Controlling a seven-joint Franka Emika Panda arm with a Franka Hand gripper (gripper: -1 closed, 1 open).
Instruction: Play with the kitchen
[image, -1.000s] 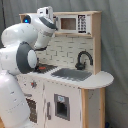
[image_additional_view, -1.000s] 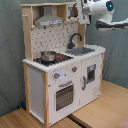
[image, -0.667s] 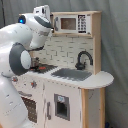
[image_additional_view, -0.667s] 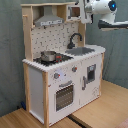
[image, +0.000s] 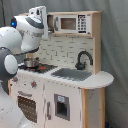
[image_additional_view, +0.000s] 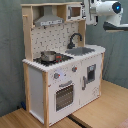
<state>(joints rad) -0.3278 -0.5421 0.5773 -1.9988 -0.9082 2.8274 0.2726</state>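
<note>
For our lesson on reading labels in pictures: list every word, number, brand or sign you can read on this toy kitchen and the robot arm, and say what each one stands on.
None can be read.
The microwave panel on the kitchen shows small marks beside its window, too blurred to read.
The knobs above the oven door show no legible markings.
The robot arm shows no legible lettering in either exterior view.

Pincer (image_additional_view: 88, 11) apparently hidden behind kitchen (image_additional_view: 60, 75)
</note>
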